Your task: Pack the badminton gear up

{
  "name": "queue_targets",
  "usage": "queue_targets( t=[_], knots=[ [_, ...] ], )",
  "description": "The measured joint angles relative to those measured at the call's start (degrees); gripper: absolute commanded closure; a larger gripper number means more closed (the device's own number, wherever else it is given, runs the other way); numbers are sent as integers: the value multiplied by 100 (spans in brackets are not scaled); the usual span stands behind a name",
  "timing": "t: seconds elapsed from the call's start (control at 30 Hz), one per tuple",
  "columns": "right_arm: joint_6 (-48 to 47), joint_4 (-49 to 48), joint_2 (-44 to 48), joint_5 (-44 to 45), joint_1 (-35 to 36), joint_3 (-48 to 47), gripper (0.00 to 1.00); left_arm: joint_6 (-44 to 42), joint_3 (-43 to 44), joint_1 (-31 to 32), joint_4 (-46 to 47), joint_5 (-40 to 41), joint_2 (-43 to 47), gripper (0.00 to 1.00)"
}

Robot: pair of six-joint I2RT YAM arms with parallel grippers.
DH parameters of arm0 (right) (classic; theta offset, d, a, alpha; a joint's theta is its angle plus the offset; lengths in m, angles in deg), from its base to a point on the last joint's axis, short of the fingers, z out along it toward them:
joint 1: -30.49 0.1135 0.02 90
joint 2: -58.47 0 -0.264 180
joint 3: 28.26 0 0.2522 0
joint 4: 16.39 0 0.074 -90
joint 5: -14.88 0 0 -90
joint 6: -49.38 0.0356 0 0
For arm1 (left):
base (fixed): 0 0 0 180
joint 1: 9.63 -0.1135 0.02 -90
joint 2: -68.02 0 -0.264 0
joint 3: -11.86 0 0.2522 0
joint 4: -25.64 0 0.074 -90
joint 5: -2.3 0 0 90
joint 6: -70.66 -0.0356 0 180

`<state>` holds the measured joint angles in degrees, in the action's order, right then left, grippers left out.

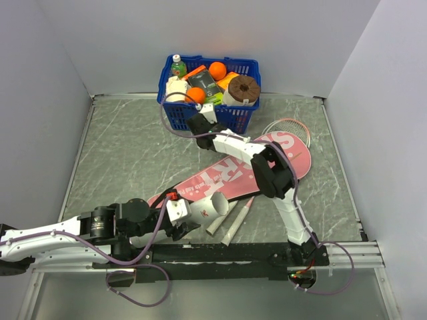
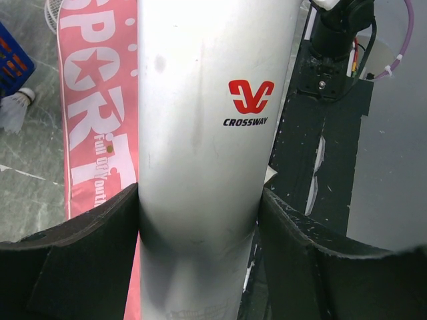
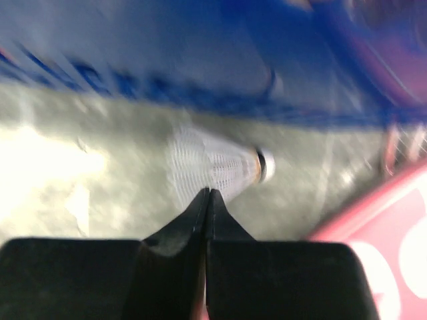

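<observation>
- Nearest the lens, the left gripper [image 2: 200, 220]: its black pads [image 2: 87, 247] fill the bottom of your left wrist view. They press on the long white tube [image 2: 200, 120] from both sides, so this claw is clamped on the tube at a fairly wide span.
- You can read a red logo and "CROSSWAY" on the tube. In the top view it sits low near the front edge of the table [image 1: 127, 160], with its open mouth pointing toward the far right.
- Note the pink "SPORT" cover [image 1: 233, 177]: it lies flat and diagonal on the table, from near left to far right. The right arm [image 1: 267, 167] crosses above it.
- Of the rackets [image 1: 290, 127], you see a strung head past the far-right end of the cover. Two pale handles [image 1: 237, 222] stick out at the cover's near edge, just right of the tube's mouth.
- Record the right gripper [image 3: 208, 195] as closed, its fingertips pressed together with no gap.
- Its tips sit at the skirt of a white shuttlecock [image 3: 220, 167], which lies on its side on the table just in front of the blue basket [image 1: 240, 117].
- Your right wrist view is blurred, so you cannot tell whether any of the skirt is pinched.
- The basket stands at the far edge of the table, filled with groceries [image 1: 217, 70].
</observation>
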<state>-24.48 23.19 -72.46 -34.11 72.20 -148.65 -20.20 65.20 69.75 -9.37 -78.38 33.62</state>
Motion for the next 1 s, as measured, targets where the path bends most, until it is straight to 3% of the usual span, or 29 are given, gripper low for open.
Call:
queue_targets(
  t=[0.37, 0.4, 0.5, 0.53, 0.83, 1.0],
  knots=[
    [264, 461, 833, -306, 345, 1808, 100, 2, 0, 0, 0, 122, -2, 99],
    [278, 476, 1012, -313, 396, 1930, 96, 4, 0, 0, 0, 131, -22, 99],
    [354, 540, 1423, -317, 498, 1991, 56, 4, 0, 0, 0, 155, -39, 99],
    [393, 535, 1552, -310, 518, 1985, 52, 4, 0, 0, 2, 162, -55, 99],
    [496, 490, 1869, -118, 540, 2164, 38, 4, -2, 0, 0, 282, -76, 96],
    [247, 286, 1818, 70, 494, 2380, 35, 4, -2, 0, 2, 345, -109, 96]
  ],
)
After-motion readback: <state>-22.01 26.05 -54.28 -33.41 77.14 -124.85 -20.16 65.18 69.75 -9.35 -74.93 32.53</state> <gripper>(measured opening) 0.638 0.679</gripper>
